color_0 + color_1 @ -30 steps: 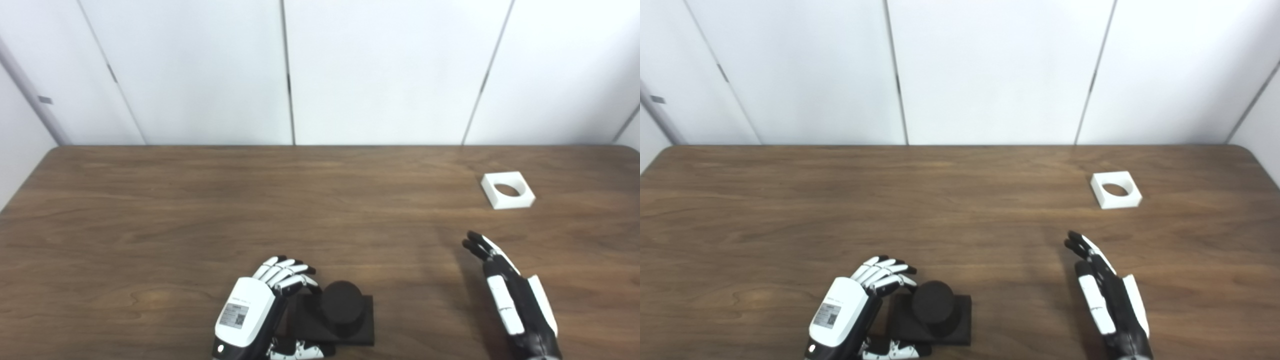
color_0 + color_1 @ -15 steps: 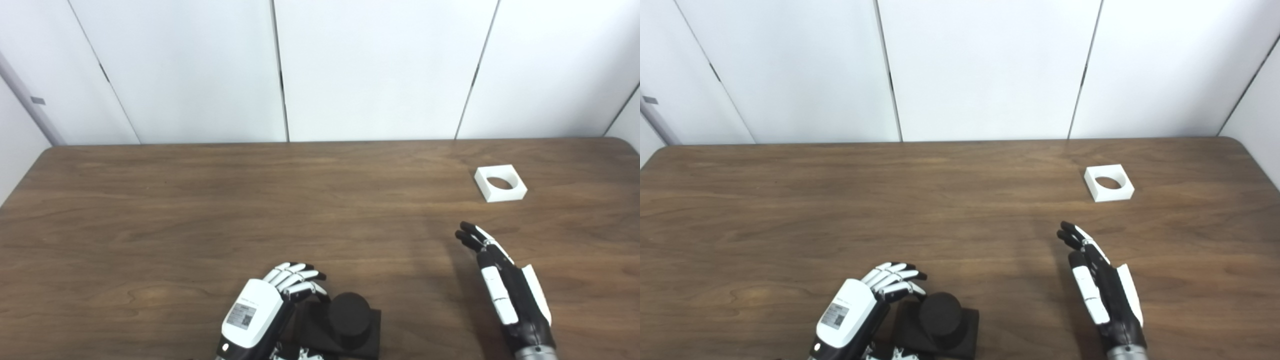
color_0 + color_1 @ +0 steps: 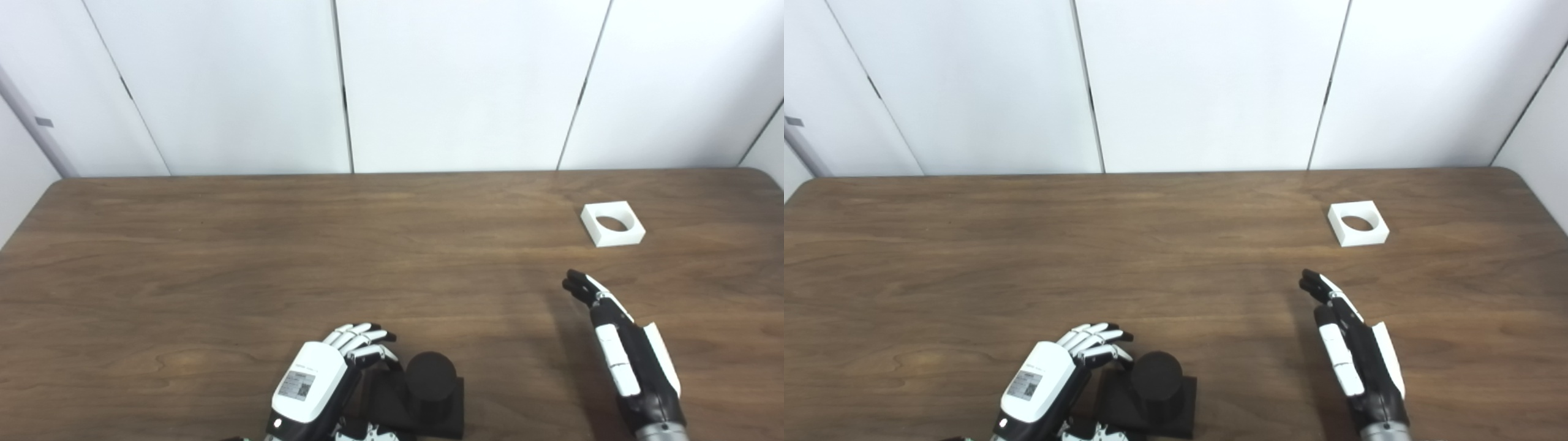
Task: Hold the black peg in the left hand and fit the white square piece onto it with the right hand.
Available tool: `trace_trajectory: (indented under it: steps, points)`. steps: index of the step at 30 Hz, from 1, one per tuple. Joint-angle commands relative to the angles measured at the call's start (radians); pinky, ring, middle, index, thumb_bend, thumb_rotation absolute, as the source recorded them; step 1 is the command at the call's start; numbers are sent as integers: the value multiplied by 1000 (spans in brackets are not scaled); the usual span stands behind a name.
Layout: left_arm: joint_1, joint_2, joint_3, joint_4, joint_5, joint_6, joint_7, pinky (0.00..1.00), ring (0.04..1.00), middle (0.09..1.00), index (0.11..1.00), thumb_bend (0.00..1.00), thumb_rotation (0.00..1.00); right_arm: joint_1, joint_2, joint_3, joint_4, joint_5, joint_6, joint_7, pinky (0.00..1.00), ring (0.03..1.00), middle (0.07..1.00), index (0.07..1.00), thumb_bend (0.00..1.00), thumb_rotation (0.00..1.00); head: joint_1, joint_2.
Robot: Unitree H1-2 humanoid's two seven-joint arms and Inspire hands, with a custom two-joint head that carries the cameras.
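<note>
Showing one black round peg [image 3: 430, 378] on square base, grasped by left hand [image 3: 318, 386]; one white square piece [image 3: 612, 223] with round hole; right hand [image 3: 618, 343] released, flat above desk [image 3: 245, 257].

1. Brown wood-grain table [image 3: 245, 245] across the whole lower part of both views, rounded far corners, darker streaks running along its length.
2. Behind the table's far edge, white wall panels [image 3: 459, 86], flat and plain.
3. Between panels, thin dark seams [image 3: 342, 86], leaning slightly outward toward the sides.
4. Beyond the table's far-left corner, a grey strip [image 3: 30, 116] slanting across the wall, with a small grey tab beside it.
5. Beyond the table's far-right corner, another panel [image 3: 1537, 141] angled forward.
6. Even, soft light over the table; faint sheen along the far edge near the wall; only soft, weak shadows on the wood.
</note>
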Motion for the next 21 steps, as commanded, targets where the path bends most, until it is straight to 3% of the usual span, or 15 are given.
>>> trace_trajectory:
  steps: [1,4,5,8,10,12,14,17,19,21]
  points:
    - [-5,11,16,31,45,68,-43,854,857,814,488,515,50,-18,-6,-16,-71,11,13,11,970,940,889,862,550,804,-8,1]
    - [-6,12,14,29,43,68,-37,842,851,810,488,516,49,-45,-44,-32,-113,-15,72,29,925,928,900,894,576,652,-38,-3]
    - [-6,12,14,28,42,67,-35,839,848,808,488,517,48,-59,-58,-40,-127,-21,98,36,950,943,918,910,627,551,-46,-5]
    - [-6,13,16,25,40,66,-32,832,846,806,488,517,48,-97,-87,-61,-154,-31,158,52,958,954,935,920,682,447,-71,-9]
    - [-4,13,19,22,37,66,-33,829,845,805,488,517,48,-140,-120,-77,-159,-50,196,60,876,927,935,917,715,370,-86,-6]
    - [-2,13,22,17,28,66,-38,830,847,807,488,517,48,-188,-172,-84,-157,-114,232,69,808,894,920,905,750,324,-98,-4]
    - [1,13,25,12,13,66,-46,813,851,811,488,516,48,-233,-242,-82,-150,-203,276,93,875,907,910,888,801,327,-105,-3]
    - [5,17,31,3,0,64,-53,773,852,815,488,515,48,-293,-352,-76,-144,-293,349,160,966,986,970,876,845,311,-131,-4]
    - [7,22,36,-5,-3,61,-56,781,851,815,488,515,48,-333,-414,-71,-139,-328,392,202,973,996,982,866,861,280,-148,-4]
    - [10,27,41,-12,-9,58,-60,796,849,816,488,515,47,-377,-471,-60,-103,-367,390,224,951,999,980,845,895,234,-169,-8]
